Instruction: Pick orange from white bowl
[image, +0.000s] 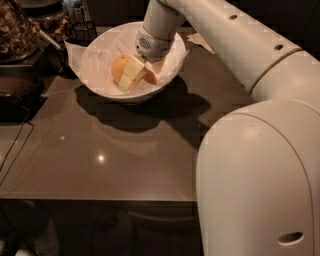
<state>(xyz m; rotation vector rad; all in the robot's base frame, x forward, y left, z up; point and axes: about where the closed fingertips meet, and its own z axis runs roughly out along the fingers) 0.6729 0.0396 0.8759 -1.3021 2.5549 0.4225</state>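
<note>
Well, we saw the tool (131, 79) down in the white bowl (131, 95) on the bench (125, 150), right beside the orange (150, 78). We could not tell if the tool was open.

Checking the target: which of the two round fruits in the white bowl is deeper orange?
The deep orange fruit at picture-right of the gripper, inside the glossy white bowl; the paler yellow-orange fruit lies at its picture-left.

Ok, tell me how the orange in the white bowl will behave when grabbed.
Round, so the orange would probably roll in the sloped white bowl if nudged. The paper lining beneath may slide. The gripper is down in the bowl, beside it.
</note>
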